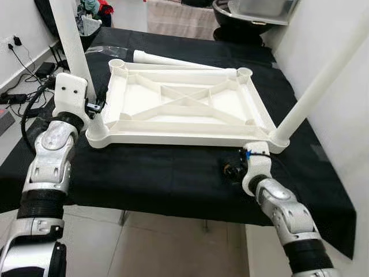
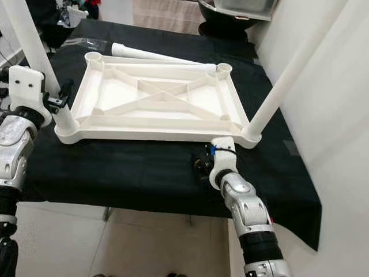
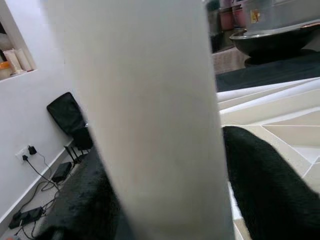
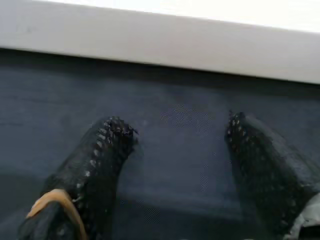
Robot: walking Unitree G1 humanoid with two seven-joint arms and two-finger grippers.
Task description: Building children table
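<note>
A white plastic tabletop (image 1: 173, 137) lies upside down on the black cloth. One white leg (image 1: 72, 40) stands in its near left corner socket, and my left gripper (image 1: 95, 108) is shut on that leg low down; in the left wrist view the leg (image 3: 145, 125) sits between the black fingers (image 3: 265, 185). A second leg (image 1: 323, 81) stands tilted in the near right corner. A third leg (image 1: 167, 59) lies loose behind the tabletop. My right gripper (image 1: 229, 168) rests open on the cloth just before the tabletop's near edge (image 4: 160, 40), its fingers (image 4: 97, 160) apart with nothing between them.
The black-covered table (image 1: 173, 184) ends just before me, with tiled floor (image 1: 173, 248) below. A white wall (image 1: 340, 69) runs along the right. Cables and a power strip (image 1: 23, 81) lie on the floor at left. A dark basin (image 1: 242, 26) stands at the back.
</note>
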